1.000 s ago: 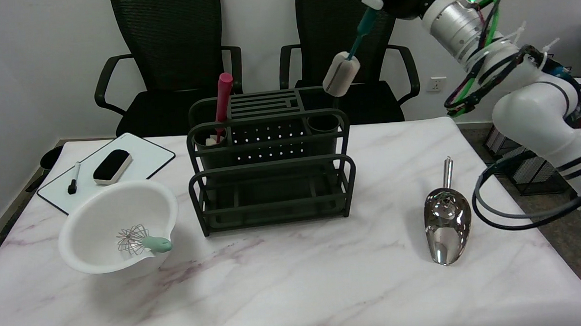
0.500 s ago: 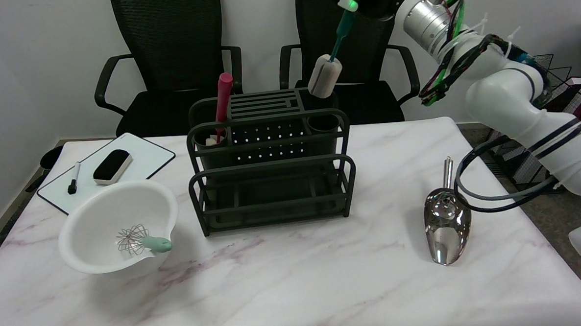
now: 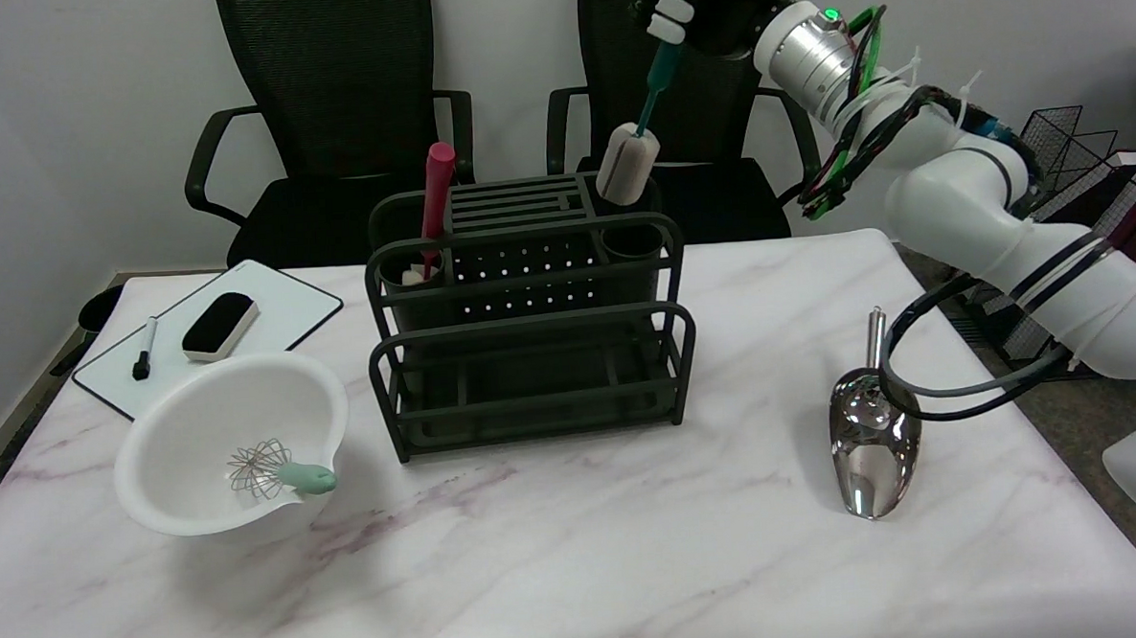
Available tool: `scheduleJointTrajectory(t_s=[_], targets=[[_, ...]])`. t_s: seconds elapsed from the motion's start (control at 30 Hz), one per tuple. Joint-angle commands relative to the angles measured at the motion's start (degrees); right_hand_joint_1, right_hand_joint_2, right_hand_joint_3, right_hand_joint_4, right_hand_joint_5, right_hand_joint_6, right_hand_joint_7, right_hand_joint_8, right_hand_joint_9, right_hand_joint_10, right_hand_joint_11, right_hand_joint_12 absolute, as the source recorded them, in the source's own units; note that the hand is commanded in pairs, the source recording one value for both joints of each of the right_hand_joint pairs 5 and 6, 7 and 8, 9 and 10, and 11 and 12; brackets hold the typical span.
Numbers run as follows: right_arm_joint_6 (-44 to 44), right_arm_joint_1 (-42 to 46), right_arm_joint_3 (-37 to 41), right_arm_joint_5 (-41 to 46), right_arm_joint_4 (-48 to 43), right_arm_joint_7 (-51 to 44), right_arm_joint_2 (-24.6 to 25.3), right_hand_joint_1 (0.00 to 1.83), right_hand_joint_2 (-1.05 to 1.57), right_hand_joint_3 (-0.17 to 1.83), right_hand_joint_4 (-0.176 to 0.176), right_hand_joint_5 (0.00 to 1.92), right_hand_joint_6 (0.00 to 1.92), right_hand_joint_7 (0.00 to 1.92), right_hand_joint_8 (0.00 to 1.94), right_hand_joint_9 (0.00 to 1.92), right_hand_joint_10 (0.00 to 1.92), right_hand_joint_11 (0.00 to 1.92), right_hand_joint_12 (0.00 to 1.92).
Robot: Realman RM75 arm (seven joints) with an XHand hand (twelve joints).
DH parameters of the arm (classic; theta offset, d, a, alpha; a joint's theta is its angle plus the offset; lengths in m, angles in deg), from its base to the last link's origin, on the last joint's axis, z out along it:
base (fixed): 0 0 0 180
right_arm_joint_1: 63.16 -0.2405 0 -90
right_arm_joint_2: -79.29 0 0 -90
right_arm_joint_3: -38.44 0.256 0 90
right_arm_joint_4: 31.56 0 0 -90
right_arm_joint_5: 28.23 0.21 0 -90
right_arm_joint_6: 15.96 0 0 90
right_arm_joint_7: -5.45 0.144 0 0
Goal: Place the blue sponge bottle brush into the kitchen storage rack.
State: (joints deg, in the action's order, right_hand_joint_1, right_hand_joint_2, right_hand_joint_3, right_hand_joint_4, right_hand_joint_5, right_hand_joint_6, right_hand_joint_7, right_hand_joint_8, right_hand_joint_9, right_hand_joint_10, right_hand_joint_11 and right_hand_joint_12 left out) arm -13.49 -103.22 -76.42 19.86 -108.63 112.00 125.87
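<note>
My right hand [image 3: 703,6] is high at the top of the head view and grips the teal handle of the sponge bottle brush [image 3: 630,161]. The brush hangs tilted, its pale sponge head lowest, just above the back right corner of the dark green storage rack [image 3: 529,311]. Below and slightly in front of the sponge is the rack's right round cup [image 3: 633,241], which looks empty. The rack's left cup holds a red-handled brush [image 3: 434,202].
A shiny metal scoop [image 3: 870,440] lies on the marble table [image 3: 579,568] to the right of the rack. At the left stand a white bowl [image 3: 233,444] with a small whisk [image 3: 277,471] and a whiteboard [image 3: 209,330] with eraser and marker. Two black chairs stand behind.
My right hand has carried the brush leftward and a little down, from right of the rack to just above its back right corner. Nothing else has moved.
</note>
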Motion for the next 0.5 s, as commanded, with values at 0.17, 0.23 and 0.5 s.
scheduleJointTrajectory(t_s=[0.17,0.23,0.5], targets=[[5.0,5.1,-1.1,0.2,0.1,0.3,-0.9,1.01,1.57,0.34,0.0,1.92,1.92,1.92,1.92,1.92,1.92,1.92,1.92],[5.2,5.2,-1.4,0.2,0.4,0.4,-0.9,1.01,1.57,0.34,0.0,1.92,1.92,1.92,1.92,1.92,1.92,1.92,1.92],[5.2,5.3,-1.7,0.1,2.5,0.5,0.0,1.01,1.57,0.33,0.0,1.92,1.92,1.92,1.92,1.92,1.92,1.92,1.92]])
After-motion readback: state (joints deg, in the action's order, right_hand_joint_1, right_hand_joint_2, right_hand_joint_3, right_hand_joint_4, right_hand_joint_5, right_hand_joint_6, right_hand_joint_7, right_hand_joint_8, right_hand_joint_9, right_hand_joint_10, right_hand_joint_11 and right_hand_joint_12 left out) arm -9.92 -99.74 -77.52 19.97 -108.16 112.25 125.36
